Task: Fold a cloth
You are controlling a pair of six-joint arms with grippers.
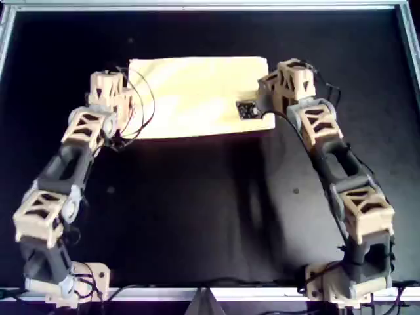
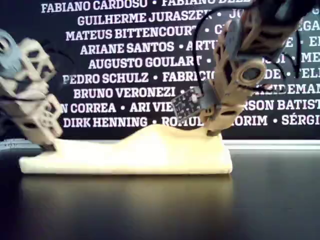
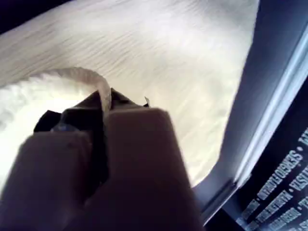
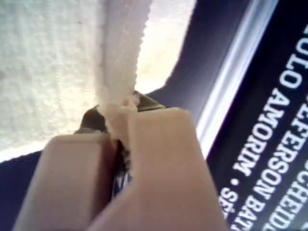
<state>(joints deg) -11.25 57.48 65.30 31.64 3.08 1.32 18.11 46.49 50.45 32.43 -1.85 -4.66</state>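
Both my arms (image 1: pixel 62 177) (image 1: pixel 338 170): tan/beige printed shells w/ triangular lattice cut-outs, alternating w/ dark grey-black segments. Thin black cables loop loose off the wrist joints, near the cloth (image 1: pixel 197 92). Small dark circuit board (image 2: pixel 186 104) w/ pale dots sits just above the cloth, on one wrist. Round grey hub (image 2: pixel 251 74) on that arm's side. Beige bases. Wrist views: blocky, smooth tan fingers (image 3: pixel 139 159) (image 4: pixel 159 159), dark inner faces.

Both wrist views blurred up close; my first gripper (image 3: pixel 103 103) and my second gripper (image 4: pixel 120 113) fill the frame, fingertips buried in cloth (image 3: pixel 159 53). Can't match either to an arm in the overhead. Exterior view: arm at the exterior view's left (image 2: pixel 27 95) blurred, cut by edge; wall names (image 2: pixel 145 62) cropped. Cloth's underside folds hidden
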